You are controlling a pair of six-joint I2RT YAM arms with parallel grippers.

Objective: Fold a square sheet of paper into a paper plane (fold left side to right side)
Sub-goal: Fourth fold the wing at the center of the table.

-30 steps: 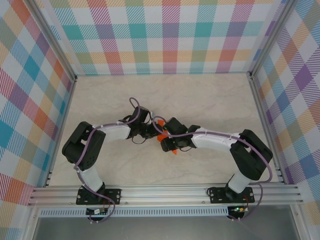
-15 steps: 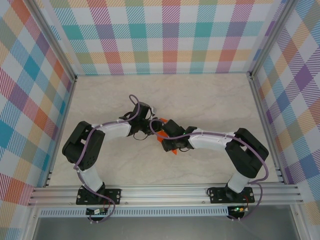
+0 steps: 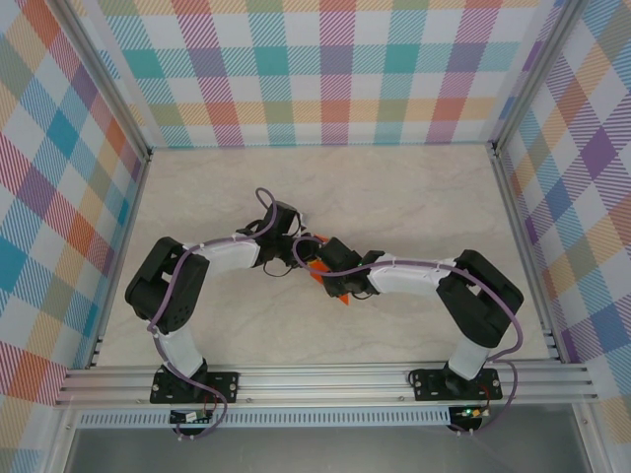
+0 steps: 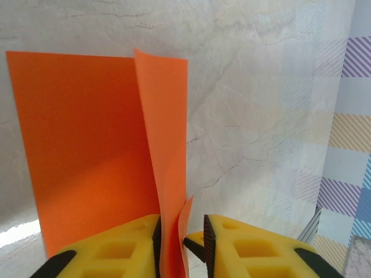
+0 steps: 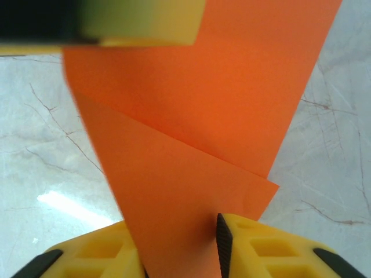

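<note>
The two arms meet near the middle of the table, and the square sheet of paper lies between their wrists, mostly hidden by them in the top view.

In the left wrist view most of the sheet lies flat on the marbled surface. Its right part stands up as a flap and runs down into the left gripper. The yellow fingers there are drawn close together, partly open around that raised flap.

In the right wrist view the sheet shows a slanting folded edge across its middle. Its near part rises off the table into the right gripper, whose fingers are closing on it. One yellow finger of the left gripper crosses the top of that view, above the far end of the sheet.
</note>
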